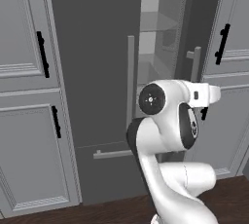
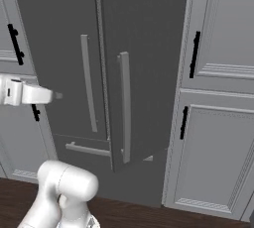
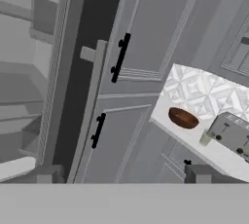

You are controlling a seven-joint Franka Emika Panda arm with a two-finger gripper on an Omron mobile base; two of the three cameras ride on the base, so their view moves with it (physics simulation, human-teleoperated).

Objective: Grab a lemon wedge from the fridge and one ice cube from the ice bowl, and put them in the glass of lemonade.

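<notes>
Arm (image 1: 165, 135) rises lower right in left base view, elbow bent, wrist pointing right toward the fridge's right side. In right base view the hand end (image 2: 22, 93) pokes in from the left edge, level w/ the door handles, not touching them.

Gripper (image 3: 119, 174): finger tips (image 3: 48, 173) sit far apart at the bottom of hand view, one at left, one at right. Jaws spread wide, nothing between them, not gripping anything.

Fridge (image 1: 97, 72): tall dark grey French-door unit, straight ahead of the base. Right door (image 2: 144, 68) is swung partly out, its front face facing the right base cam; left door flat, closed. Two light grey vertical bar handles: left handle (image 1: 131, 79), right handle (image 1: 196, 65). Through the gap betw the doors: pale interior (image 1: 158, 28) w/ glass shelves. Bottom drawer w/ horiz bar handle (image 1: 113, 154) below the doors, closed.

Hand view is rolled: open fridge interior at left w/ shelf edges, door edge w/ ribbed seal next to it, then the right handle running up-down in frame.

Lemon wedge: can't make it out on the shelves seen from here; the visible shelf sections look bare or too dim to tell.

Either side of fridge: light grey panelled cabinets (image 1: 24, 96) w/ black handles (image 1: 43, 55). Dark wood floor (image 1: 97, 213) below.

Farthest, in hand view right side: white patterned counter (image 3: 204, 96) beyond the cabinets, brown bowl (image 3: 183, 118) on it, small pale cup-like item (image 3: 206, 139) just beside a grey boxy appliance (image 3: 231, 135). Bowl and appliance apart, cup betw them.
</notes>
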